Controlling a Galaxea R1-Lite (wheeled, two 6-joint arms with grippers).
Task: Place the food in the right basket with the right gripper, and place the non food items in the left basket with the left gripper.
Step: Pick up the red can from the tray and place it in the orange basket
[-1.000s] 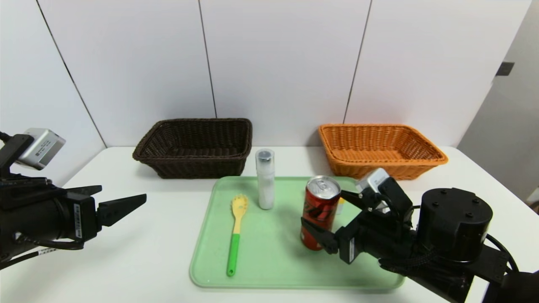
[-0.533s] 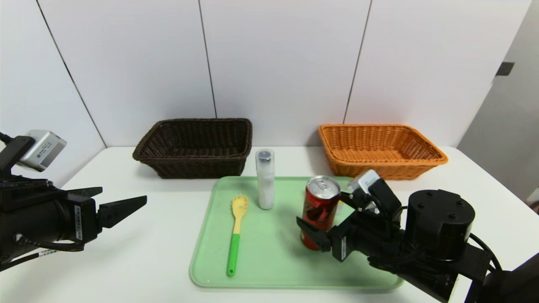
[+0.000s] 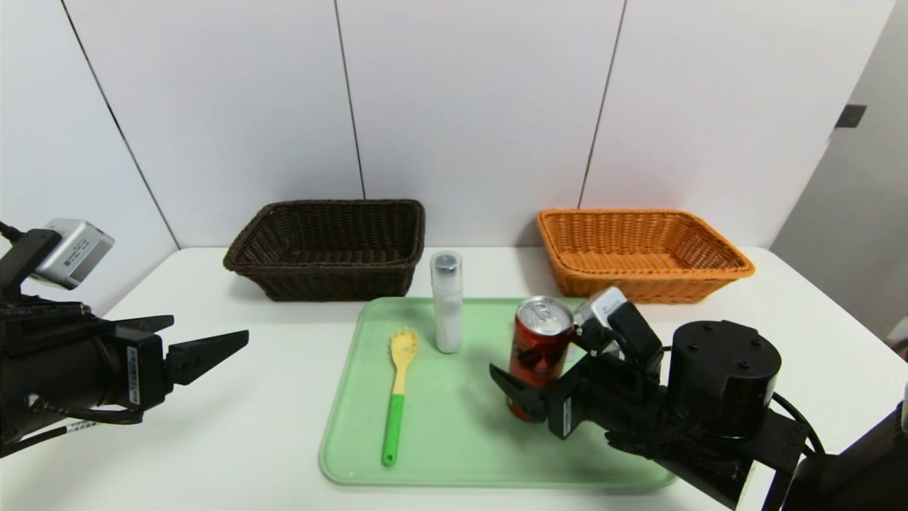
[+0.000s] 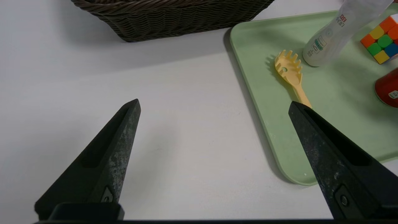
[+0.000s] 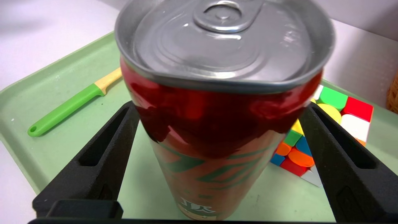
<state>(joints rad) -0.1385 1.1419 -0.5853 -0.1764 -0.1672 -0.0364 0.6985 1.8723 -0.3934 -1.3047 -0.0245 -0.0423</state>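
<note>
Red and silver-topped, the drink can stands upright on the pale green tray, toward the tray's right side, and we see our right gripper reaching in around it with its fingers spread wide, one on each side of the can's body. In the right wrist view the can fills the space between the two black fingers, with a narrow gap showing on each side, so we cannot say that either finger touches it. Just beyond the can on the tray lies the multicoloured puzzle cube. The white bottle with its grey cap stands upright near the tray's far edge, and the yellow slotted spoon with the green handle lies flat on the tray's left part, its head pointing toward the bottle. Our left gripper hangs above the white table to the left of the tray, its fingers also spread and holding nothing. At the back of the table, against the wall, the dark brown basket sits on the left and the orange-tan basket on the right, well apart from each other.
</note>
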